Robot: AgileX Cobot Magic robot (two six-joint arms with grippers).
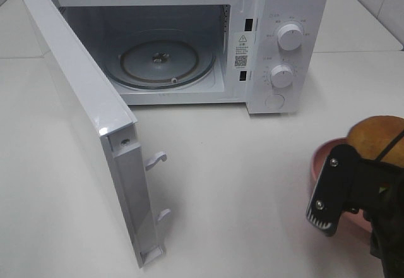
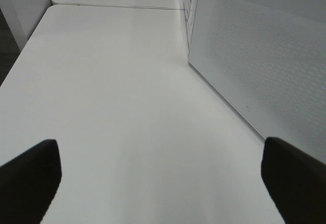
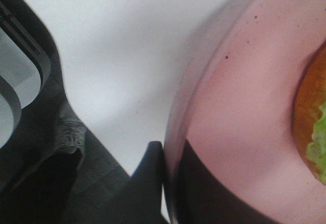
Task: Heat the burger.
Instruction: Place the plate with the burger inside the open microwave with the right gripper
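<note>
The burger point(image 1: 377, 136), with a golden-brown bun and green lettuce, sits on a pink plate point(image 1: 323, 159) at the right edge of the exterior view. My right gripper point(image 1: 328, 193) is shut on the plate's near rim. The right wrist view shows the fingers point(image 3: 147, 183) pinching the plate point(image 3: 244, 107) rim, with the burger point(image 3: 311, 132) at the frame's edge. My left gripper point(image 2: 163, 183) is open over bare table beside the microwave door point(image 2: 254, 56); it is outside the exterior view.
The white microwave point(image 1: 284, 44) stands at the back. Its door point(image 1: 95, 120) swings wide open toward the front left. The glass turntable point(image 1: 167, 60) inside holds nothing. White tabletop point(image 1: 240, 177) lies between the plate and the microwave.
</note>
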